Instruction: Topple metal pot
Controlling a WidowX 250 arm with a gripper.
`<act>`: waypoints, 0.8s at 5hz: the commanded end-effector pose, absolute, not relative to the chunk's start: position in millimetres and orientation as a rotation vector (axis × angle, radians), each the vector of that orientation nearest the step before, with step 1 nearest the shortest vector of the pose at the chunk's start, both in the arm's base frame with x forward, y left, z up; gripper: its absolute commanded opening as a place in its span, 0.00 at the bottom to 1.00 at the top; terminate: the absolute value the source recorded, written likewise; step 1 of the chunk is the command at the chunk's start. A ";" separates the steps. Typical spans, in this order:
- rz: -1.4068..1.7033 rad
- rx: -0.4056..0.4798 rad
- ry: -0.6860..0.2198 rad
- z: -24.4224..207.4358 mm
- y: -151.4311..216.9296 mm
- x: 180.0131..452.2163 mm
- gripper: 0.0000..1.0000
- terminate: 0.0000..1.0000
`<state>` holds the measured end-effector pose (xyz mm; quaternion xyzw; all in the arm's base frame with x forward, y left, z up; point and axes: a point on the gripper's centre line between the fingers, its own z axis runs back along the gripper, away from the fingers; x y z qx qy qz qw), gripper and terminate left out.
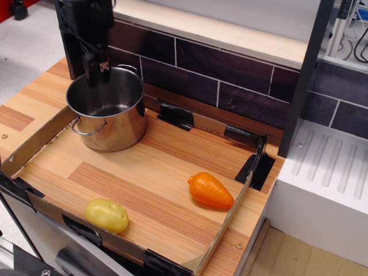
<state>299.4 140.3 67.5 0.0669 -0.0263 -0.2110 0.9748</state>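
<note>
The metal pot stands upright at the far left of the wooden counter, shiny steel with a wire loop handle facing front-left. It is empty inside. My gripper hangs down from the top left, its two dark fingers slightly apart, with the tips down inside the pot at its far-left side. I cannot tell whether the fingertips touch the pot. It holds nothing.
An orange carrot toy lies centre-right and a yellow potato toy lies near the front edge. A low cardboard rim frames the counter. A dark tiled wall runs behind, and a white drainer sits at the right.
</note>
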 end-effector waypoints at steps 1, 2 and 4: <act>-0.410 0.202 -0.091 65.9 138.1 307.4 1.00 0.00; -0.414 0.217 -0.109 69.6 137.8 307.9 0.00 0.00; -0.453 0.417 -0.158 80.5 137.1 308.1 0.00 0.00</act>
